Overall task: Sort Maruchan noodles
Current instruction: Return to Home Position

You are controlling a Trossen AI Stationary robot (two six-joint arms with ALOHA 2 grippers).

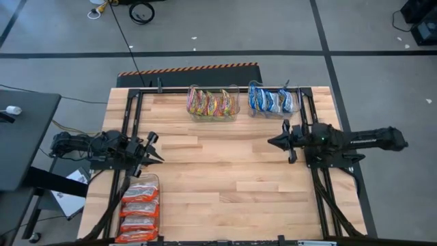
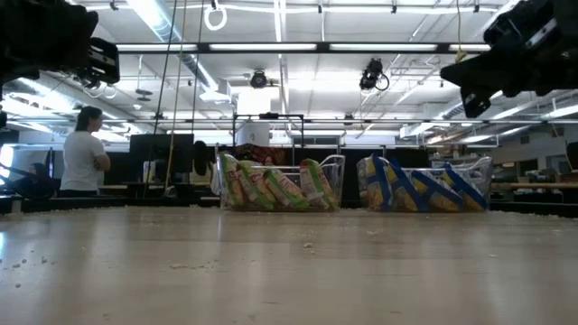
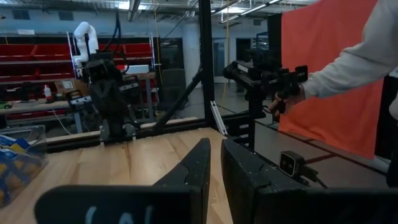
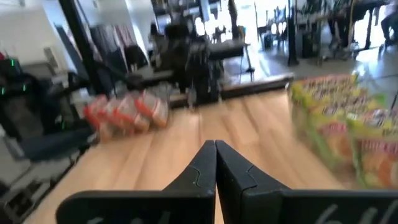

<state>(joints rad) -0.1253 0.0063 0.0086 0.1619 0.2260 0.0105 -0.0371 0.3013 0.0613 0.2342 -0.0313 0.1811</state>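
From above, the Maruchan noodles [image 1: 205, 102] sit sorted in three clear tubs [image 1: 236, 104]: yellow-green packets [image 1: 217, 104] and blue packets [image 1: 272, 100] at the table's [image 1: 225, 178] far edge, and orange packets [image 1: 140, 205] at its near left corner. The left gripper [image 1: 156, 150] and right gripper [image 1: 273, 142] hover over bare wood, pointing at each other, well apart. Going home cleanly probably means drawing each arm straight back, high enough to clear the tubs. At table level, the left arm [image 2: 54, 41] and right arm [image 2: 519, 41] hang well above the wood. The left wrist view shows jaws parted by a slim gap, empty. The right wrist view shows jaws pressed together, holding nothing.
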